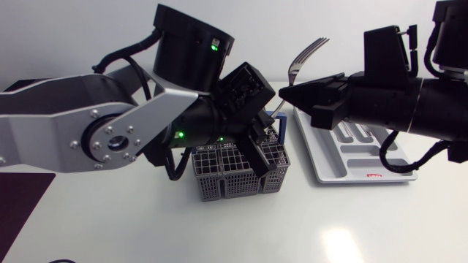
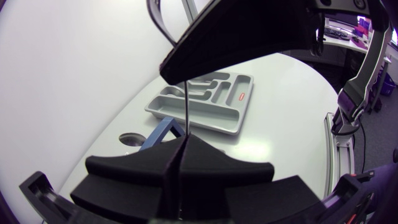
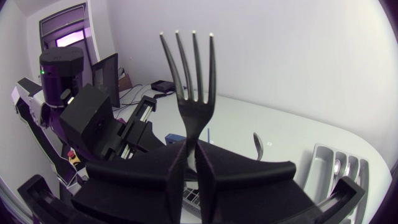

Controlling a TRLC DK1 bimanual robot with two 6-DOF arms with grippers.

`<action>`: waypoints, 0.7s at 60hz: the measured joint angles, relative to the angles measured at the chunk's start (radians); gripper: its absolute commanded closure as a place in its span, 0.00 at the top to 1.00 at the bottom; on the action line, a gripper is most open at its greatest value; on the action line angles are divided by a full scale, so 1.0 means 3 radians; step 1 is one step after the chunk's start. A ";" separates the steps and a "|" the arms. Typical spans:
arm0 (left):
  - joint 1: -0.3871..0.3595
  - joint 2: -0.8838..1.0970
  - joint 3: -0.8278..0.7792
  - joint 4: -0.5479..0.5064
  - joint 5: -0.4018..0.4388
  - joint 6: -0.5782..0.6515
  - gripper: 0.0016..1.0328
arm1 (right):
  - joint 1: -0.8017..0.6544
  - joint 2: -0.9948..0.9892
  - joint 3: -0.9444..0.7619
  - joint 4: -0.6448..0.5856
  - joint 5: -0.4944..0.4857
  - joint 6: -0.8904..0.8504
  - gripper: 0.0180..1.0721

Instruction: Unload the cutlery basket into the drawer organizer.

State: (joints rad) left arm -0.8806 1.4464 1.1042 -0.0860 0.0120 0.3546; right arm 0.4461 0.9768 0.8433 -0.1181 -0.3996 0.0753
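Right wrist view: fork (image 3: 189, 93) in pincer (image 3: 191, 152)

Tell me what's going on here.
Both arms are on one fork, held tines up above the table. The right hand is shut on it just under the tines. The left hand is shut on the thin handle lower down, over the grey cutlery basket. It looks like a pass between arms. The drawer organizer lies beside the basket, under the right arm, with a few pieces in it.
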 measured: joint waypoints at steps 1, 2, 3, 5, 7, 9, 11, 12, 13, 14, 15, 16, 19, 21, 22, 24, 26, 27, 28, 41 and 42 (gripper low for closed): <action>-0.0003 0.0000 -0.0001 0.0006 -0.0009 0.0000 0.15 | 0.0000 0.0000 0.0000 0.0001 0.0000 0.0000 0.11; -0.0003 0.0000 -0.0001 0.0008 -0.0010 0.0000 0.15 | 0.0000 0.0000 0.0000 0.0005 -0.0001 0.0000 0.11; -0.0003 0.0000 -0.0001 0.0008 -0.0011 0.0000 0.15 | 0.0000 0.0000 0.0000 0.0008 -0.0003 0.0000 0.11; -0.0006 0.0000 -0.0001 0.0009 -0.0022 0.0000 0.15 | 0.0000 0.0000 0.0000 0.0008 -0.0005 0.0000 0.11; -0.0011 0.0000 -0.0001 0.0009 -0.0027 0.0000 0.15 | 0.0000 0.0000 0.0000 0.0008 -0.0014 0.0000 0.11; -0.0015 0.0000 -0.0001 0.0009 -0.0041 0.0000 0.15 | 0.0000 0.0000 0.0000 0.0008 -0.0015 0.0000 0.11; -0.0018 0.0000 -0.0001 0.0009 -0.0047 0.0000 0.16 | 0.0000 0.0000 0.0000 0.0008 -0.0017 0.0000 0.11; -0.0019 0.0000 -0.0001 0.0009 -0.0048 0.0000 0.16 | 0.0000 0.0000 0.0000 0.0009 -0.0019 0.0000 0.11; -0.0020 0.0000 -0.0001 0.0009 -0.0048 0.0000 0.16 | 0.0000 0.0000 0.0000 0.0009 -0.0020 0.0000 0.11; -0.0020 0.0000 -0.0001 0.0009 -0.0055 0.0000 0.16 | 0.0000 0.0000 0.0000 0.0009 -0.0022 0.0000 0.11; -0.0020 0.0000 -0.0001 0.0009 -0.0060 0.0000 0.16 | 0.0000 0.0000 0.0000 0.0009 -0.0023 0.0000 0.11; -0.0022 0.0000 -0.0001 0.0009 -0.0060 0.0000 0.16 | 0.0000 0.0000 0.0000 0.0009 -0.0024 0.0000 0.11; -0.0027 0.0000 -0.0001 0.0009 -0.0071 0.0000 0.20 | 0.0000 0.0000 0.0000 0.0009 -0.0024 0.0000 0.11; -0.0032 0.0000 -0.0003 0.0009 -0.0072 0.0000 0.23 | 0.0000 0.0000 0.0000 0.0009 -0.0025 0.0000 0.11; -0.0033 0.0000 -0.0003 0.0009 -0.0074 0.0000 0.24 | 0.0000 0.0000 0.0000 0.0009 -0.0024 0.0000 0.11; -0.0037 0.0000 -0.0005 0.0009 -0.0075 0.0000 0.26 | 0.0000 0.0000 0.0000 0.0009 -0.0025 0.0000 0.11; -0.0039 0.0000 -0.0008 0.0009 -0.0084 0.0000 0.30 | 0.0000 0.0000 0.0000 0.0009 -0.0025 0.0000 0.11; -0.0039 0.0000 -0.0010 0.0010 -0.0084 0.0000 0.31 | 0.0000 0.0000 0.0000 0.0009 -0.0025 -0.0001 0.11; -0.0042 0.0000 -0.0013 0.0010 -0.0084 0.0000 0.36 | 0.0000 0.0000 0.0000 0.0009 -0.0019 -0.0003 0.11; -0.0050 0.0000 -0.0019 0.0009 -0.0084 0.0000 0.62 | -0.0036 0.0003 0.0000 0.0008 0.0014 -0.0004 0.11; -0.0052 0.0000 -0.0019 0.0009 -0.0084 0.0000 0.63 | -0.0037 0.0003 0.0000 0.0008 0.0014 -0.0004 0.11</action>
State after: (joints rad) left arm -0.8963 1.4464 1.0985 -0.0834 -0.0132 0.3546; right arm 0.4351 0.9775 0.8433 -0.1158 -0.3954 0.0742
